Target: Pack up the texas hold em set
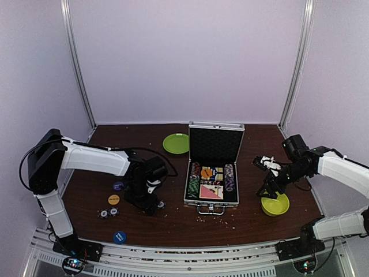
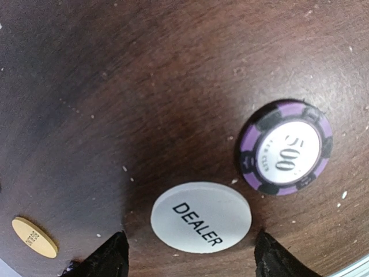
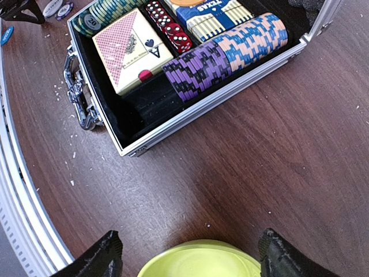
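The silver case stands open mid-table, its rim showing in the right wrist view. Inside are rows of purple chips and blue-orange chips, a card deck and red dice. My left gripper is open low over the table. A white DEALER disc lies flat between its fingertips, untouched. Beside it lies a purple 500 chip. My right gripper hangs open and empty over the yellow-green bowl's rim.
The yellow-green bowl sits right of the case and a flat green plate behind it on the left. Loose on the left lie an orange disc, a purple disc, a blue disc and two chips.
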You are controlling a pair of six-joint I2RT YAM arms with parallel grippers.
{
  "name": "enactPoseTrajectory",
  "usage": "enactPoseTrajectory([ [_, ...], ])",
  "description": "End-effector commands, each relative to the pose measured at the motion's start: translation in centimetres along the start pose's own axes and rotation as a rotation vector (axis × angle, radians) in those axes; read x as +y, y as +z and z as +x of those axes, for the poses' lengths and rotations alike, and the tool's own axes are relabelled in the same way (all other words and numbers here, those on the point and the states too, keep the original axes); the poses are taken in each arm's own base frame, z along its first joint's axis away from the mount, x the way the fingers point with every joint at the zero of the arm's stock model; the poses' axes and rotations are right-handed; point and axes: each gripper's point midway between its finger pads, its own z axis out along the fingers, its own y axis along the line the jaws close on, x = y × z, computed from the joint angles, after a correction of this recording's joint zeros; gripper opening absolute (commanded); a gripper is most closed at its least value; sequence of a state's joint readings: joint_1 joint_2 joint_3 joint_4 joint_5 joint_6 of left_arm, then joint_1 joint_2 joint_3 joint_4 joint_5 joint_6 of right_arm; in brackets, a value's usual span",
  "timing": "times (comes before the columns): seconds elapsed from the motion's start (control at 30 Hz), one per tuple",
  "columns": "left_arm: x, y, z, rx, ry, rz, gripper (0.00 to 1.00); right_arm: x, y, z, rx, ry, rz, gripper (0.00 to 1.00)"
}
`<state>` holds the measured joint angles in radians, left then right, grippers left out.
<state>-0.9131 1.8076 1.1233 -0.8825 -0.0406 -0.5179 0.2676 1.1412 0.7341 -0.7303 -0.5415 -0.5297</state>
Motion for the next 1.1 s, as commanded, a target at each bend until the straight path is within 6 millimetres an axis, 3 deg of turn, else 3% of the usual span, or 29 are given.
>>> enactPoseTrajectory([
  [0.0,-0.5,0.0,-1.7,-0.029,-0.002,0.02,0.77,-0.5,-0.4,-0.6,-0.007,-0.013,0.015,0.81],
  [0.33,-0.9,0.5,-2.3,-0.034,0.002,0.028,0.67,-0.5,-0.3,-0.5,-0.003,-0.012,0.013,0.82],
  [0.83,-0.6,1.3,-0.9,0.005,-0.008,0.024,0.5,-0.4,-0.3,-0.5,0.0,-0.012,0.01,0.82],
  [1.07,-0.4,0.8,-0.8,-0.009,-0.011,0.021,0.44,-0.4,-0.3,-0.5,0.001,-0.012,0.009,0.82],
])
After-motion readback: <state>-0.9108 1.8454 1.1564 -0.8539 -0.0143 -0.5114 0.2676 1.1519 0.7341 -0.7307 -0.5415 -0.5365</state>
